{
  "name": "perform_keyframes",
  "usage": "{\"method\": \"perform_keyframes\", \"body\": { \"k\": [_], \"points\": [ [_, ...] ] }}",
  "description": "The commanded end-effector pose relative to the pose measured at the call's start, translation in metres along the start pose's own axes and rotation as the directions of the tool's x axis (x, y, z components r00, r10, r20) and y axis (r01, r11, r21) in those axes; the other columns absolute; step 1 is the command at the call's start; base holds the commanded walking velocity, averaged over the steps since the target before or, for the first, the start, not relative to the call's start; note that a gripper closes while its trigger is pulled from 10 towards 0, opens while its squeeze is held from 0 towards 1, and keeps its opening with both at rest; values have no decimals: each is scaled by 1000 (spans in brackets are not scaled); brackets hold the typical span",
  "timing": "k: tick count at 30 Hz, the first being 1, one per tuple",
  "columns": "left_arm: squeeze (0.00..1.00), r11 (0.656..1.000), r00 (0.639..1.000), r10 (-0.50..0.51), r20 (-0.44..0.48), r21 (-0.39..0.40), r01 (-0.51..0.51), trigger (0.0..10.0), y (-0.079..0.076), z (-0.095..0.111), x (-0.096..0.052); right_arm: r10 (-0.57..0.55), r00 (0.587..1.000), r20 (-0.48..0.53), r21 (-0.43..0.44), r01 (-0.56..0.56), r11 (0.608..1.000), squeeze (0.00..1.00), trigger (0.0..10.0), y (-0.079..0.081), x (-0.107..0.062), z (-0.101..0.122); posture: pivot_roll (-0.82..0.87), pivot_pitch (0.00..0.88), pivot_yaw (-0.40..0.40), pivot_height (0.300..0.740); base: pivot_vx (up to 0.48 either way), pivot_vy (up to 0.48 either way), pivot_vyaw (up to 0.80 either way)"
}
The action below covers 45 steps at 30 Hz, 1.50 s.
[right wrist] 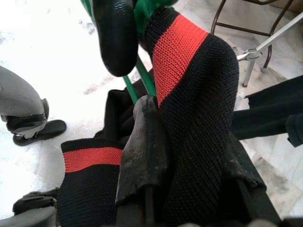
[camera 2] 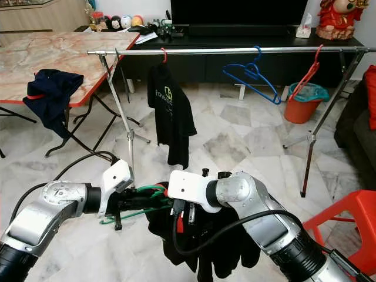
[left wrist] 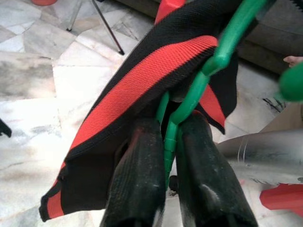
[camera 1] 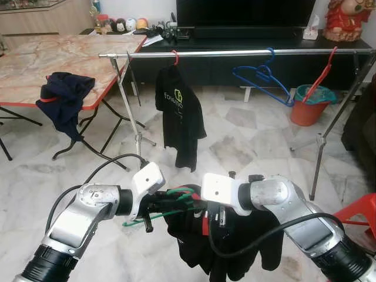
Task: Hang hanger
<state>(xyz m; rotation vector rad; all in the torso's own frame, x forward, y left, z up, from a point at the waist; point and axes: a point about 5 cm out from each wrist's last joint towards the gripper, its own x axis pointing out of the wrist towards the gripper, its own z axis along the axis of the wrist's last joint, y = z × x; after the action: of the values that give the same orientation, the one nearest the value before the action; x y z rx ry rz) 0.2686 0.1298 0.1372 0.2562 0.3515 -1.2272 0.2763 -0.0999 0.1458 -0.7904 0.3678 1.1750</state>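
A green hanger (camera 1: 174,192) carries a black garment with a red stripe (camera 1: 235,249), low in front of me. My left gripper (left wrist: 165,126) is shut on the hanger's green stem, with the striped cloth draped just beyond its fingers. From the other side, my right gripper (right wrist: 189,137) is shut on the garment's black and red knit band (right wrist: 199,90). The two grippers sit close together, well below and short of the silver rail (camera 1: 235,53). The hanger's hook is partly hidden by cloth and arms.
On the rail hang a black T-shirt on a red hanger (camera 1: 179,114), blue hangers (camera 1: 261,76) and a red hanger (camera 1: 322,75). A marble table (camera 1: 53,59) with a dark garment (camera 1: 64,100) stands left. An orange bucket (camera 1: 308,106) and a red stool (camera 1: 358,217) are right.
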Motion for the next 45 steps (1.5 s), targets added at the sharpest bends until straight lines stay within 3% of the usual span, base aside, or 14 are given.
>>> {"method": "perform_keyframes", "body": {
  "k": [1,20,22,23,24,25,37,44,45],
  "points": [
    [0,1000,1000,-14,13,-14,14,0,-2,1,2,-47,996,71,-40,50,998,0,10000,-9,-5,18,-182,0,51,740,0,0,0],
    [0,1000,1000,-23,20,-5,23,0,-2,1,3,16,994,109,-38,-12,999,0,10000,-2,-1,20,-183,0,45,740,0,0,0],
    [0,1000,1000,-23,21,-5,23,0,-2,1,3,28,993,112,-40,-24,999,43,10000,-1,0,20,-183,0,45,740,0,0,0],
    [0,1000,999,-23,22,-6,23,0,-3,1,3,36,993,114,-39,-31,999,518,10000,0,0,20,-183,0,42,740,0,0,0],
    [0,1000,999,-23,22,-6,23,0,-3,1,3,36,993,114,-39,-31,999,518,10000,0,0,20,-183,0,42,740,0,0,0],
    [0,1000,999,-21,27,-7,21,0,-3,1,4,60,991,121,-43,-56,998,1000,10000,3,0,20,-183,0,41,740,0,0,0],
    [0,1000,998,-1,70,-29,3,0,-2,1,5,87,989,122,-61,-80,995,1000,10000,5,-2,21,-187,0,32,740,0,0,0],
    [0,998,993,43,109,-44,-38,0,2,2,1,69,995,75,-84,-62,995,1000,10000,2,-13,14,-196,0,22,740,0,0,0],
    [0,998,993,46,110,-43,-41,0,2,1,1,64,996,69,-84,-59,995,776,10000,2,-14,13,-196,0,22,740,0,0,0]
  ]
}}
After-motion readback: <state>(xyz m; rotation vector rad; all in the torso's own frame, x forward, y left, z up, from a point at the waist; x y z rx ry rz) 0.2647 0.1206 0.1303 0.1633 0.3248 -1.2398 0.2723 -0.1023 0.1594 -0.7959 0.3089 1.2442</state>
